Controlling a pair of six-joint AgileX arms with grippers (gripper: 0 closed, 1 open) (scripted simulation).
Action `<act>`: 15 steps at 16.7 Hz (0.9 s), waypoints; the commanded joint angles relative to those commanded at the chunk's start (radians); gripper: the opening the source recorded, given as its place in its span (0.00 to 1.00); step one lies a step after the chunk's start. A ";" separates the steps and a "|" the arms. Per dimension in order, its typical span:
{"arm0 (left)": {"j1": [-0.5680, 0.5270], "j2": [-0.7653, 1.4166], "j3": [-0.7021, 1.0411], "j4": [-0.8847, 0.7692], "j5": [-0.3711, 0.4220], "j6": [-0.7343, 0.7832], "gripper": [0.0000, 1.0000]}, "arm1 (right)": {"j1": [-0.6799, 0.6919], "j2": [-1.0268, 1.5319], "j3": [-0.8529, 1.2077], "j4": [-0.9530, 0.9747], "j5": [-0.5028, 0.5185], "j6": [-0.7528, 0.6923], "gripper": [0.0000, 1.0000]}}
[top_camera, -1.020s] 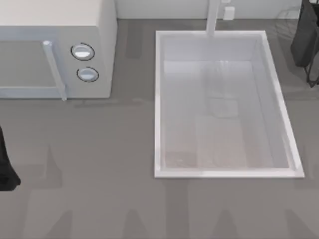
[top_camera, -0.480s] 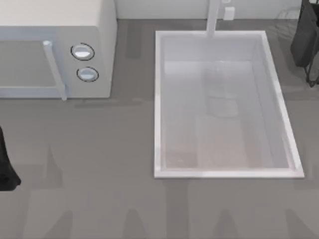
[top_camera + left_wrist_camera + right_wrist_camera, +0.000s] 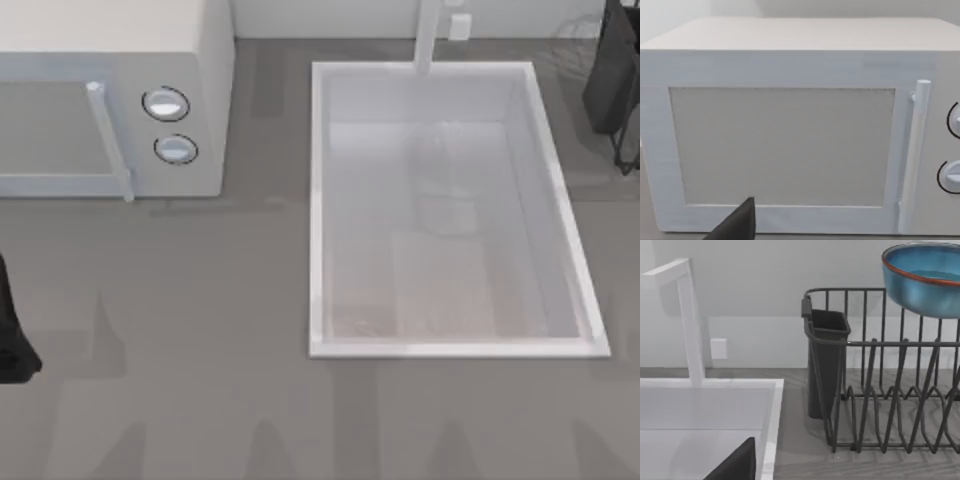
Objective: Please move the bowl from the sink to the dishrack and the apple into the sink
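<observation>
No visible shift; bowl above dishrack.

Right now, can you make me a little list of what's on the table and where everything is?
bowl: blue, up at the top wires of the dishrack, out of the sink; what holds it up cannot be told
dishrack: dark wires, beside the sink, on the table's right
cup holder: dark, on the dishrack's end nearest the sink
sink: white, right of the middle
tap: white post at the sink's far rim
microwave: far left, door shut
left arm: parked at the left edge
right arm: out of the top view
</observation>
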 joint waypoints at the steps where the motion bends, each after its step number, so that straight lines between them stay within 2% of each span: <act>1: 0.000 0.000 0.000 0.000 0.000 0.000 1.00 | 0.000 0.000 0.000 0.000 0.000 0.000 1.00; 4: 0.000 0.000 0.000 0.000 0.000 0.000 1.00 | -0.004 0.012 0.012 -0.011 -0.001 -0.006 1.00; 8: 0.000 0.000 0.000 0.000 0.000 0.000 1.00 | -0.058 0.162 0.136 -0.136 -0.005 -0.065 1.00; 15: 0.000 0.000 0.000 0.000 0.000 0.000 1.00 | -0.250 0.753 0.535 -0.540 0.001 -0.244 1.00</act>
